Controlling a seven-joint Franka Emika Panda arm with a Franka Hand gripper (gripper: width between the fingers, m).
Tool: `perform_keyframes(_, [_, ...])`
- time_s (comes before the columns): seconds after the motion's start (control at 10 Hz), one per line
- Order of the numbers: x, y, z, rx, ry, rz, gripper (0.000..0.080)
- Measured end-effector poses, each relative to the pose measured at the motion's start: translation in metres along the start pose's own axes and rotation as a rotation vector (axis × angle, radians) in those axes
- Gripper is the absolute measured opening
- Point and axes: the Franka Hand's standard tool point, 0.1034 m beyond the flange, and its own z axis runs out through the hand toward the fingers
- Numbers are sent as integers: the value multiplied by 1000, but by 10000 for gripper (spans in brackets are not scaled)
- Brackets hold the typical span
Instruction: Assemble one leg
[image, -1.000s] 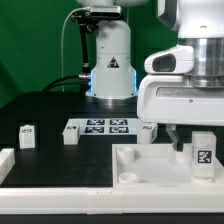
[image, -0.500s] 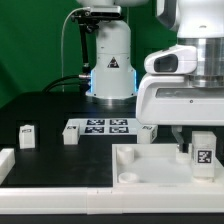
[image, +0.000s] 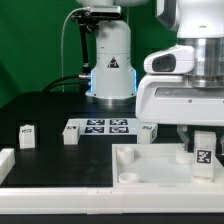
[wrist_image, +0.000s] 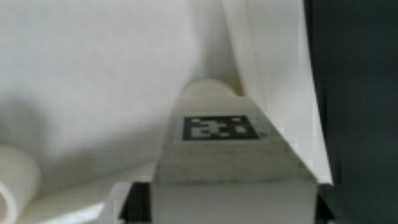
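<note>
Appearing light, rigid and slick, the leg (image: 203, 155) was judged best taken by its flat sides. It was clamped there by the end effector (wrist_image: 228, 203).

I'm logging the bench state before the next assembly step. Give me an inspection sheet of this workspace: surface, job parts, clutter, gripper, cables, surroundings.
Surface: black table, with the marker board lying on it.
Job's things: the leg is held in a corner of the white tray-like piece; three loose legs stand on the table.
Clutter: a white piece, cut off at the exterior view's left edge.
Grippers: the gripper is shut on the leg.
Cables: black cable looping beside the robot base.
Surroundings: green backdrop.
</note>
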Motion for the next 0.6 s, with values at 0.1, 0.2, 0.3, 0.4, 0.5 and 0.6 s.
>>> perform_keyframes(0.1, [-1, 0, 0, -7, 3, 117, 290])
perform_keyframes(0.2, [0, 0, 0, -10, 4, 277, 290])
perform_keyframes(0.3, [0, 1, 0, -11, 5, 403, 290])
perform_keyframes(0.4, [0, 1, 1, -13, 6, 510, 291])
perform_keyframes(0.5, [-1, 1, 1, -15, 10, 673, 291])
perform_keyframes(0.6, [-1, 2, 1, -25, 14, 835, 291])
